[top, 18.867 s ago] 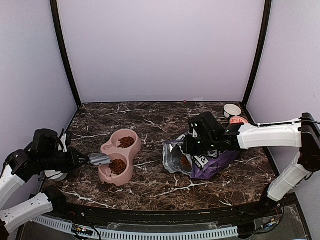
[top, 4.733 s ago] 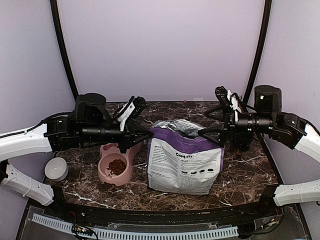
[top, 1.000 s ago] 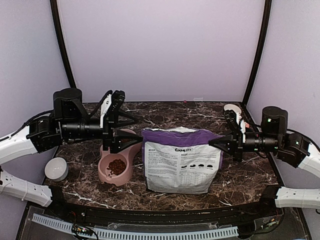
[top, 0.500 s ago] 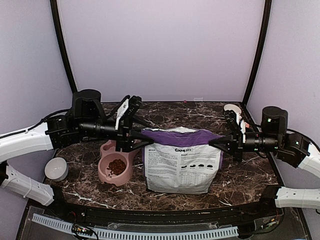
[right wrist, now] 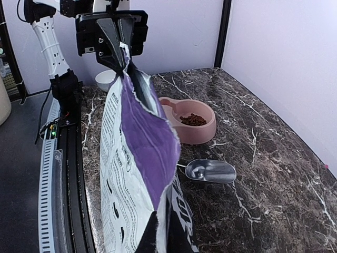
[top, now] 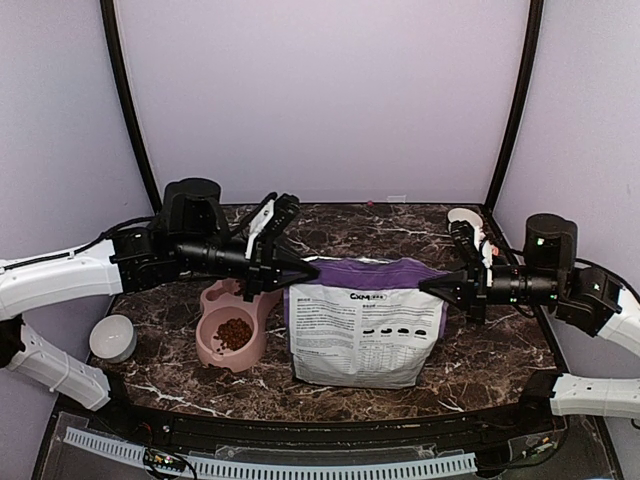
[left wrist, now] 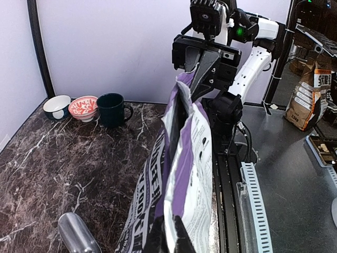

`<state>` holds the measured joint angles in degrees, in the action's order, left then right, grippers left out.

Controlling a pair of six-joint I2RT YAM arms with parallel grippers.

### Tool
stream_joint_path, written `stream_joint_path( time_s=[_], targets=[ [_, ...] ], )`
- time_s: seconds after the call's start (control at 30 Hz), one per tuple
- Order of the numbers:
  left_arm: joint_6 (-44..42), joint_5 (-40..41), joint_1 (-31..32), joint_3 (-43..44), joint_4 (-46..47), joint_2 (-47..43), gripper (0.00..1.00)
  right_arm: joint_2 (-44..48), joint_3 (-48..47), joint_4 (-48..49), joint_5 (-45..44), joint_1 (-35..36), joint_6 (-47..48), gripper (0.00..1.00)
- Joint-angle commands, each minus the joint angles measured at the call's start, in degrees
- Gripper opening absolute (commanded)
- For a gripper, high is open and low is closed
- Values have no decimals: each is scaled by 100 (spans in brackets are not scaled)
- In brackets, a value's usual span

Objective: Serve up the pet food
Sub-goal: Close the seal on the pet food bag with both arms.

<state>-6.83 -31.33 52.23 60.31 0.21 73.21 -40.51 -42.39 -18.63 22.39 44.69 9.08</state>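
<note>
Small reddish-brown dry kibble pellets [top: 235,332] lie in the pink plastic double bowl [top: 206,345], below the left claw [top: 308,269]. That claw and the right claw [top: 428,287] are each clamped on a top corner of the upright purple-and-white printed bag [top: 365,335] stretched between them.

Bowl [top: 207,352] partly behind left end effector [top: 308,268]

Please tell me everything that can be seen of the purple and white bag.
The bag stands upright on the dark marble table, beside the pink double bowl. Its front is white with dark print; the top band is purple. It looks like thin, glossy plastic film. The left pincer is shut on its top left corner and the right pincer on its top right corner, holding the ragged top edge stretched between them.
</note>
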Motion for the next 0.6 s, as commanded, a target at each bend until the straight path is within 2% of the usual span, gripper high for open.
stream_joint_path(
  time_s=[0.0, 0.17, 0.4, 0.57],
  targets=[
    [19, 759, -81, 11, -198, -550, 0, 227, -218, -267, -754, -48, -183, 0],
    [57, 1161, -81, -258, -55, -957, 0, 112, -403, -590, -1147, -52, -492, 0],
    [67, 1038, -81, -353, 0, -1022, 0, -254, -782, -1022, -1672, -72, -1011, 0],
    [118, 845, -81, -373, 28, -964, 0, -385, -874, -1107, -1401, -84, -1050, 0]
  ],
)
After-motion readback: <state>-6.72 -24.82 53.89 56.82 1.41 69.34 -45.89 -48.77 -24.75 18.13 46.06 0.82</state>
